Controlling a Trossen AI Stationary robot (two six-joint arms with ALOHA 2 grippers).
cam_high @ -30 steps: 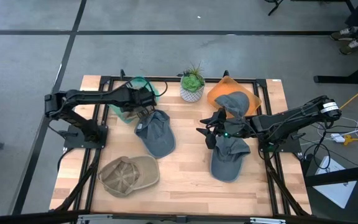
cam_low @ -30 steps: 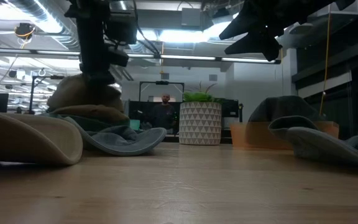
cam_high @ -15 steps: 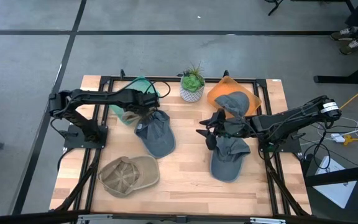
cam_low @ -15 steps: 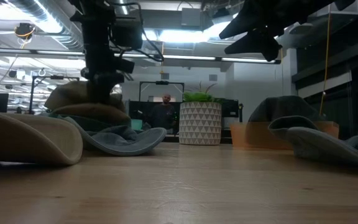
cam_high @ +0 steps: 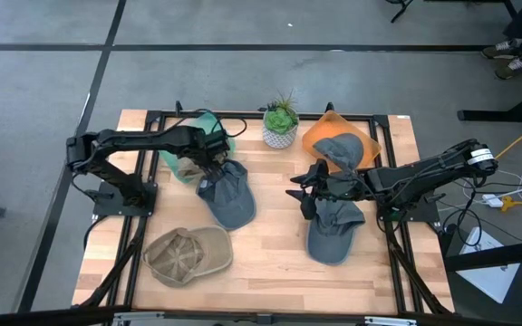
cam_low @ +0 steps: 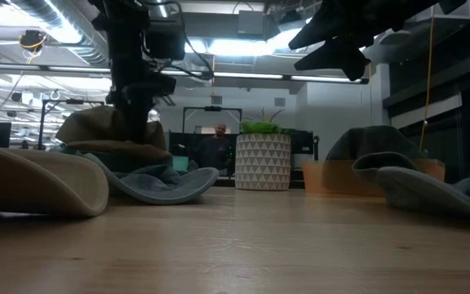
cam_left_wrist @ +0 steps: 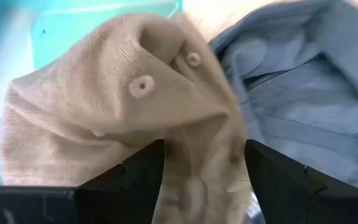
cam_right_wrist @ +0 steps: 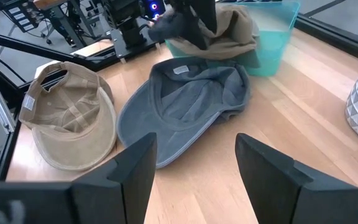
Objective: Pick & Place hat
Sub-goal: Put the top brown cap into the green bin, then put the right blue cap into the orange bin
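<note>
A tan hat (cam_left_wrist: 123, 106) lies crumpled in the teal bin (cam_right_wrist: 272, 37) at the table's far left. My left gripper (cam_high: 208, 161) stands open right over it, its fingers on either side of a hump of the crown. A grey-blue hat (cam_high: 227, 192) lies upside down on the table, its edge against the bin. My right gripper (cam_high: 304, 195) hovers open at mid-table, holding nothing, just left of another grey hat (cam_high: 333, 231) lying on the wood. My left gripper (cam_left_wrist: 204, 180) comes at the tan hat from above, pointing down into the bin. A hump of the crown's cloth (cam_left_wrist: 194, 134) bulges up between the open fingers. Whether the fingers touch it I cannot tell. The hat rests in the bin.
A second tan hat (cam_high: 188, 254) lies upside down at the near left. A potted plant (cam_high: 280, 122) stands at the far middle. An orange bin (cam_high: 320, 136) at the far right holds a grey hat (cam_high: 341, 149). Bare wood shows at the near middle.
My left gripper has shifted a little toward the near edge and down over the teal bin. The tan hat under it now sits lower and wider in the bin.
</note>
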